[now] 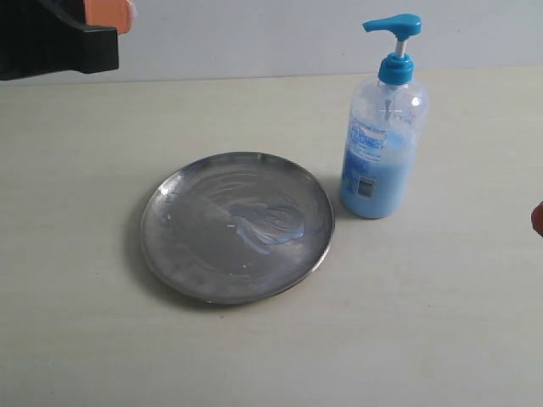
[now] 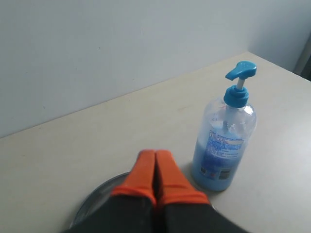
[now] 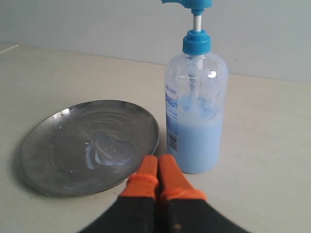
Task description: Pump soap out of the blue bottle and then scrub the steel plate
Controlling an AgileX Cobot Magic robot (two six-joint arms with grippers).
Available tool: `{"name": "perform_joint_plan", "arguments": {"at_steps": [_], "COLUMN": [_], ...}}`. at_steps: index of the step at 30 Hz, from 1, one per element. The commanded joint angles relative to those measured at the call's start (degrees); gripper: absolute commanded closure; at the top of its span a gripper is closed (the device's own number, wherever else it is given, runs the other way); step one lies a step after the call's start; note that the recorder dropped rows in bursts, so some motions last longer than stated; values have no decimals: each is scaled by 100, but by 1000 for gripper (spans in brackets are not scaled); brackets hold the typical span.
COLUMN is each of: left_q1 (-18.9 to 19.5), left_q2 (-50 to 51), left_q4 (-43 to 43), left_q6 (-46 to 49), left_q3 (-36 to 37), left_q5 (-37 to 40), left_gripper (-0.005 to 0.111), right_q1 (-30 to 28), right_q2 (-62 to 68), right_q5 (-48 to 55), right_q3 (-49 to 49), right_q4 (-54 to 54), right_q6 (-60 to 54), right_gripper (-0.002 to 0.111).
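The steel plate (image 1: 188, 246) lies flat on the table with a smear of pale blue soap (image 1: 270, 223) at its middle. The blue bottle (image 1: 382, 157) stands upright just right of the plate, its pump head raised. My left gripper (image 1: 112, 13) hangs high at the far left corner, shut and empty. In the left wrist view its orange fingertips (image 2: 155, 154) press together above the plate's rim (image 2: 91, 205), with the bottle (image 2: 223, 150) beyond. My right gripper (image 3: 158, 159) is shut with nothing held, short of the bottle (image 3: 194, 126) and the plate (image 3: 58, 150). The soap (image 3: 109, 151) shows there too.
The pale table (image 1: 424, 322) reaches to a plain wall (image 1: 254, 34) behind. Only a red sliver of the right gripper (image 1: 538, 219) shows at the right edge of the exterior view.
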Motion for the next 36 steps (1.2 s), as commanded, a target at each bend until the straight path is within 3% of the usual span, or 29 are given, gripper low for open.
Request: {"name": "perform_joint_plan", "arguments": {"at_steps": [1, 19, 36], "left_q1": [7, 7, 7], "left_q2": [-44, 131, -1805], "left_q4": [13, 13, 13], "left_q6": [-16, -16, -16], "left_q3": [9, 9, 9], "left_q5": [-83, -71, -71], "left_gripper": [106, 106, 106], "right_q1": [3, 3, 3], "right_q2": [11, 11, 11], "right_q5": [-51, -68, -67], "right_q3": [29, 29, 29], "right_q4": [24, 22, 41], "right_q6": [6, 6, 6], "right_gripper": [108, 108, 108]}}
